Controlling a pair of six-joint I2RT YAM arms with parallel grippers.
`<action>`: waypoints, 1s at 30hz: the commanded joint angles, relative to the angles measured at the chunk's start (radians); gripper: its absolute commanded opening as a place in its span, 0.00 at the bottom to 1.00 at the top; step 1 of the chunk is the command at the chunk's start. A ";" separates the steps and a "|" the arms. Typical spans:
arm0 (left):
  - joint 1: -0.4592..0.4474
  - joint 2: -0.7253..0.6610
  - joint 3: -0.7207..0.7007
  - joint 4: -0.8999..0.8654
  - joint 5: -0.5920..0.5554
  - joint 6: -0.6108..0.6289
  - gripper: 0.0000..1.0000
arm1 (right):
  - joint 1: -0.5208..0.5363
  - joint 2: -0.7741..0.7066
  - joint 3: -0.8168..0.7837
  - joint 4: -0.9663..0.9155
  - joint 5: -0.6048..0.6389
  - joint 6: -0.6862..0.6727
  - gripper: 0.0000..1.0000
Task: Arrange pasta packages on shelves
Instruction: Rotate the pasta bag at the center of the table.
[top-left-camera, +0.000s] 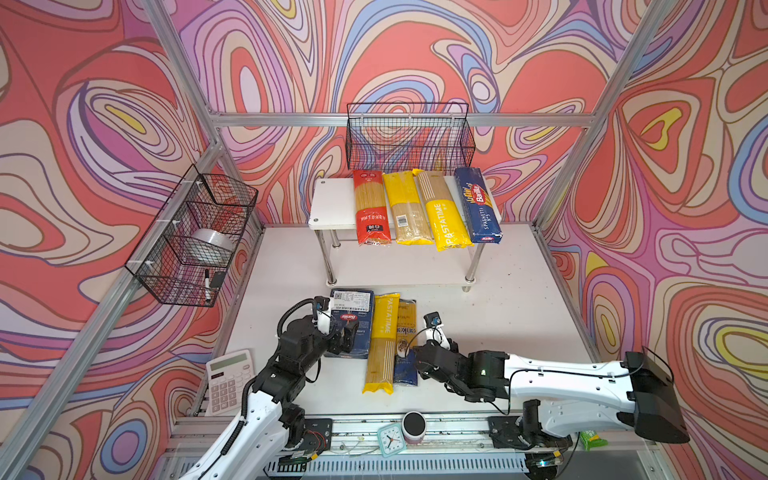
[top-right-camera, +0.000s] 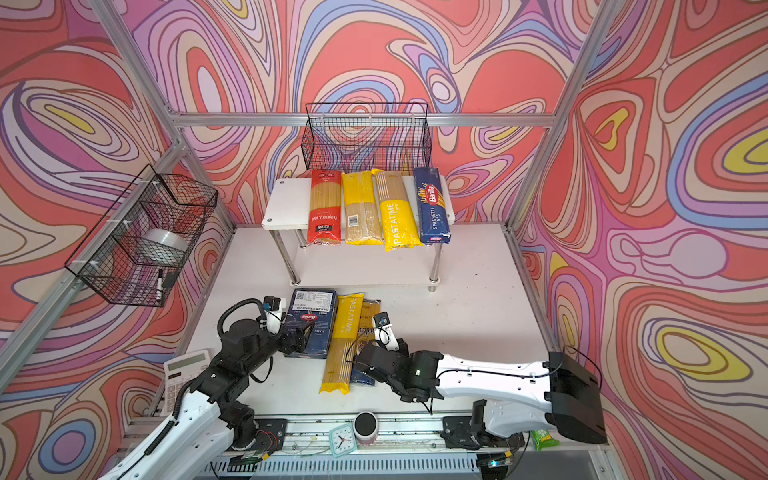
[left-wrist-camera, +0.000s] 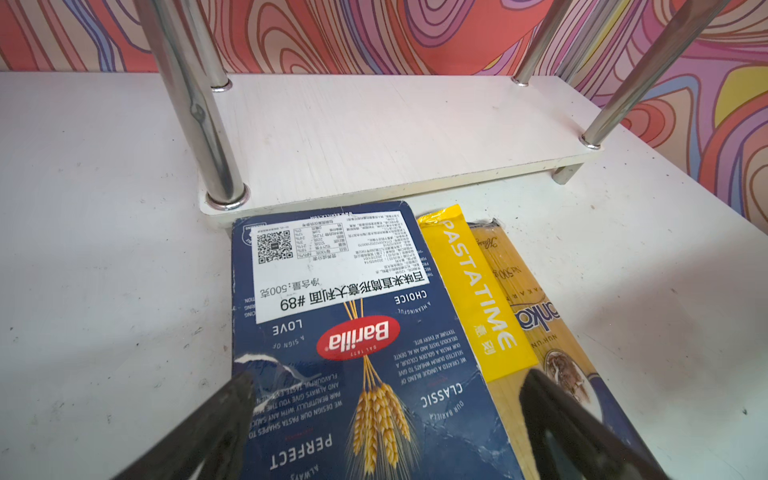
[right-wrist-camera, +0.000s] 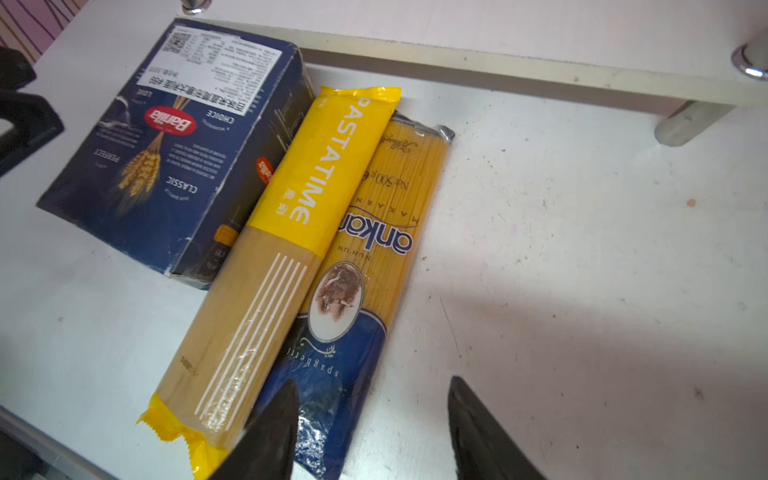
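Observation:
The white shelves (top-left-camera: 332, 203) stand at the back. Their top board carries a red bag (top-left-camera: 371, 205), two yellow packs (top-left-camera: 405, 208) (top-left-camera: 442, 212) and a slim blue Barilla box (top-left-camera: 478, 205); the lower board (left-wrist-camera: 374, 137) is bare. On the table in front lie a wide blue Barilla box (left-wrist-camera: 374, 353), a yellow PASTATIME bag (right-wrist-camera: 291, 232) and a dark blue bag (right-wrist-camera: 374, 232), side by side. My left gripper (left-wrist-camera: 390, 388) hovers open over the wide box's near end. My right gripper (right-wrist-camera: 374, 392) is open, one finger over the dark blue bag's near end, the other over bare table.
A black wire basket (top-left-camera: 409, 137) hangs on the back wall above the rack. Another basket (top-left-camera: 195, 237) on the left wall holds a tape roll and a marker. A calculator (top-left-camera: 230, 380), a small clock (top-left-camera: 390, 440), a dark-topped jar (top-left-camera: 414, 426) and a green packet (top-left-camera: 592, 439) sit along the front edge.

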 joint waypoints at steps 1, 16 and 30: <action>-0.008 0.000 0.025 -0.012 -0.006 0.013 1.00 | 0.003 -0.008 -0.020 0.031 0.035 0.038 0.59; -0.008 -0.001 0.024 -0.012 -0.012 0.011 1.00 | -0.069 0.076 -0.063 0.139 -0.063 0.035 0.68; -0.008 0.001 0.024 -0.012 -0.008 0.011 1.00 | -0.094 0.255 0.012 0.192 -0.171 0.018 0.78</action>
